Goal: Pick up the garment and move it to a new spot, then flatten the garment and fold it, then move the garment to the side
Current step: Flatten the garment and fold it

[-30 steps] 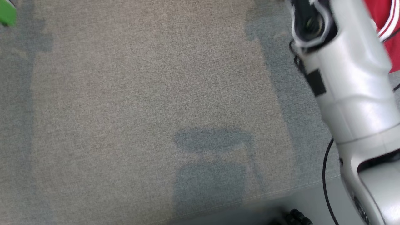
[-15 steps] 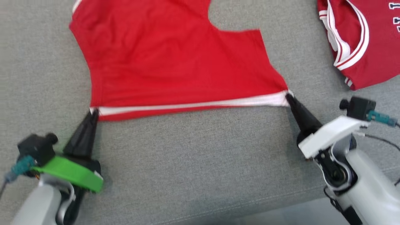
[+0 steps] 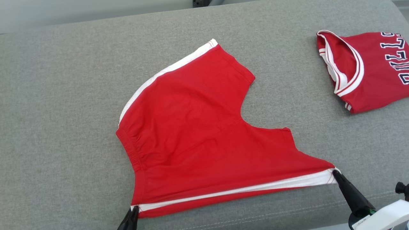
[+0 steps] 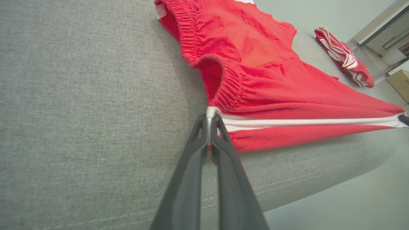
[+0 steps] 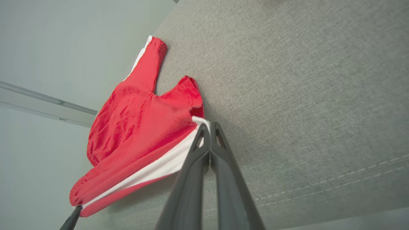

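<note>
Two pinches hold this piece. My left gripper [image 4: 209,118] has its fingers pressed together on the waistband end of the white side stripe [image 3: 243,190], and my right gripper [image 5: 209,127] is clamped the same way on the hem end of that stripe. Between them the stripe runs taut, left to right, along the near edge of the grey cushion [image 3: 64,95]. The red shorts [image 3: 198,137] spread away from both tips toward the far side. They lie mostly flat, with the free leg angled off toward the back and some puckering at the elastic. So the long axis lies across me, with neither arm nearer. I judge any fold must carry this held edge forward over the body. A folded red jersey [image 3: 367,70] lies well apart on my right.
</note>
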